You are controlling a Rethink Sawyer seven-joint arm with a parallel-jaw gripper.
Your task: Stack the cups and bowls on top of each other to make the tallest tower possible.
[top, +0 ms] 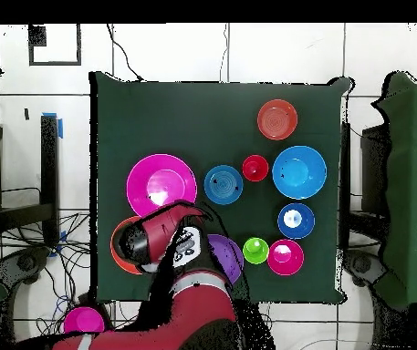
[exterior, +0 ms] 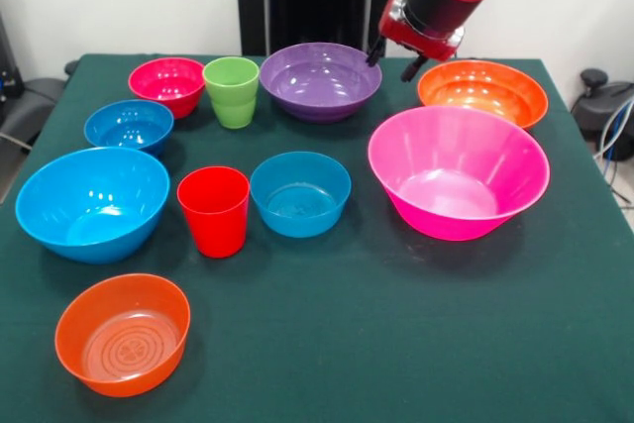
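Note:
My gripper (exterior: 393,60) hangs open and empty above the table's far side, between the purple bowl (exterior: 320,79) and an orange bowl (exterior: 482,92). In front of that orange bowl stands the huge hot-pink bowl (exterior: 458,170). The green cup (exterior: 232,91) is upright between a small magenta bowl (exterior: 166,84) and the purple one. The red cup (exterior: 214,210) stands between the large light-blue bowl (exterior: 92,202) and a mid-size blue bowl (exterior: 300,193). A small blue bowl (exterior: 129,126) and a second orange bowl (exterior: 123,332) stand alone. No tower shows; nothing is stacked.
The dark green table (exterior: 416,344) has open cloth along its near edge and right front. From overhead, my arm (top: 171,241) covers part of the purple bowl (top: 230,260) and the orange bowl (top: 118,248). A pink round object (top: 84,320) lies off the table by the base.

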